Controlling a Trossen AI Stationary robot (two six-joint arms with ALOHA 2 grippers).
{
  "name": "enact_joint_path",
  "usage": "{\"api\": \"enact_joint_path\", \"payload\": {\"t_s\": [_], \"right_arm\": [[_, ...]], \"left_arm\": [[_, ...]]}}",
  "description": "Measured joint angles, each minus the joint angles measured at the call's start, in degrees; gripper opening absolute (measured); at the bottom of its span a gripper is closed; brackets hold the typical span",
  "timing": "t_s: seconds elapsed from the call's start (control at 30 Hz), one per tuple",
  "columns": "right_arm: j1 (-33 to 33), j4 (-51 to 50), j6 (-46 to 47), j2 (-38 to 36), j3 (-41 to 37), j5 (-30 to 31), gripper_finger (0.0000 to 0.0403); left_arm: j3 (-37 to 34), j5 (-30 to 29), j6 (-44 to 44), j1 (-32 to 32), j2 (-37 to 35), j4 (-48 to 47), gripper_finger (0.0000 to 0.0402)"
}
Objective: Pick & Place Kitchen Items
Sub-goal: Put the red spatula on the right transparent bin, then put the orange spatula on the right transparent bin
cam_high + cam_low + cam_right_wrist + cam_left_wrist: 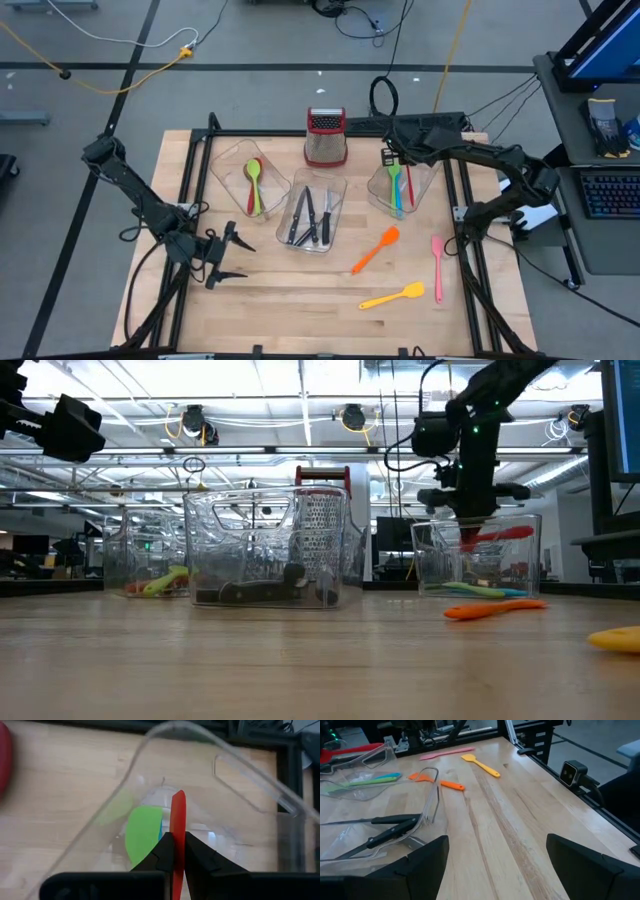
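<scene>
Two arms: right gripper (174,852) pinching a red plastic spatula (178,820) above the right clear plastic tub (425,183), apparently for release; left gripper (232,258) waits spread.

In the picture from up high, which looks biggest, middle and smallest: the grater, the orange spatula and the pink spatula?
1. Grater, clearly the biggest.
2. Orange spatula and pink spatula look about the same length, so I won't rank them. Both lie flat on the table, equally far from the camera.
</scene>
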Motion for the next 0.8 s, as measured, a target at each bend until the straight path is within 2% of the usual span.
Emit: {"api": "enact_joint_path", "payload": {"t_s": [0.17, 0.4, 0.8], "right_arm": [[0.0, 4.3, 0.2, 0.0, -3.7, -0.3, 0.0015], [0.0, 8.1, 0.0, 0.0, -6.9, -1.8, 0.0039], [0.0, 11.8, -2.3, -0.3, -7.1, -4.6, 0.0067]], "left_arm": [[0.0, 0.0, -1.1, 0.0, 0.0, 0.0, 0.0335], [0.0, 0.0, -1.6, 0.0, 0.0, 0.0, 0.0335], [0.0, 0.0, -2.4, 0.0, 0.0, 0.0, 0.0335]]}}
